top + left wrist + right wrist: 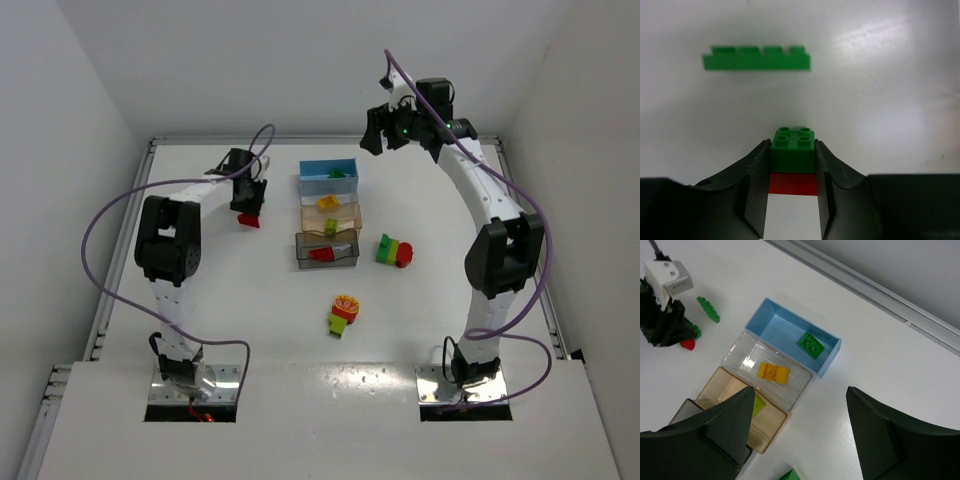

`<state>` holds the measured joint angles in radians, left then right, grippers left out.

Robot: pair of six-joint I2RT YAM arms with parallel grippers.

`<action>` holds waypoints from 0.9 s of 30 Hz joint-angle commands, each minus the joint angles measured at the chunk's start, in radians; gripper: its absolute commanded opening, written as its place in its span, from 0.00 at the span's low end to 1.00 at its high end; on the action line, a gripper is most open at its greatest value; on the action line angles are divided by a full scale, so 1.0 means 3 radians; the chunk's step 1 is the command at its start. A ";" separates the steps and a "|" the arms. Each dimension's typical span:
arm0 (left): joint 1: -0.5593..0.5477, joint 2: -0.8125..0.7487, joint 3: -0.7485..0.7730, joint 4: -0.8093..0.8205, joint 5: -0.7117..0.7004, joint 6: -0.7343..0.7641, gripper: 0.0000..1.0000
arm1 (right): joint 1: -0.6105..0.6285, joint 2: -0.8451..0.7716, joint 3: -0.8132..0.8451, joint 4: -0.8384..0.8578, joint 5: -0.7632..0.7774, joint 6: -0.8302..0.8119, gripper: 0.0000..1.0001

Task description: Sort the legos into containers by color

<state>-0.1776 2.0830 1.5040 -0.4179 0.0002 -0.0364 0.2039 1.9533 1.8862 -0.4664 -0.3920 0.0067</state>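
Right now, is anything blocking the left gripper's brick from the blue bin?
Nothing visible. Only bare table lies between the green-and-red clump in the left gripper and the blue bin; the long green brick sits off that line.

Glossy plastic legos (792, 150) — translucent plastic bins (831, 358), shiny table (890, 100).

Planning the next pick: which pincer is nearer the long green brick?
Left. The left pincer sits just short of the long green brick; the right pincer hangs across the bins from it.
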 commanded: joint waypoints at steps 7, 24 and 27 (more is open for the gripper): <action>-0.0083 -0.0664 -0.0861 0.0022 0.0817 -0.0277 0.19 | 0.0011 -0.0171 -0.0116 0.0067 -0.0420 0.0003 0.72; 0.1210 -0.1319 -0.0779 0.0089 0.1753 -0.0538 0.15 | 0.0808 0.1266 0.1101 0.0490 -0.0626 -0.0063 0.58; 0.1323 -0.1350 -0.0810 0.0058 0.1789 -0.0569 0.15 | 0.0915 0.1440 0.1071 0.0832 -0.0585 -0.0094 0.58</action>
<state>0.1986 1.7153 1.2545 -0.4042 0.4770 -0.1856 0.4606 2.3661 2.1769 -0.3588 -0.5594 -0.0010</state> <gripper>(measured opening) 0.412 0.580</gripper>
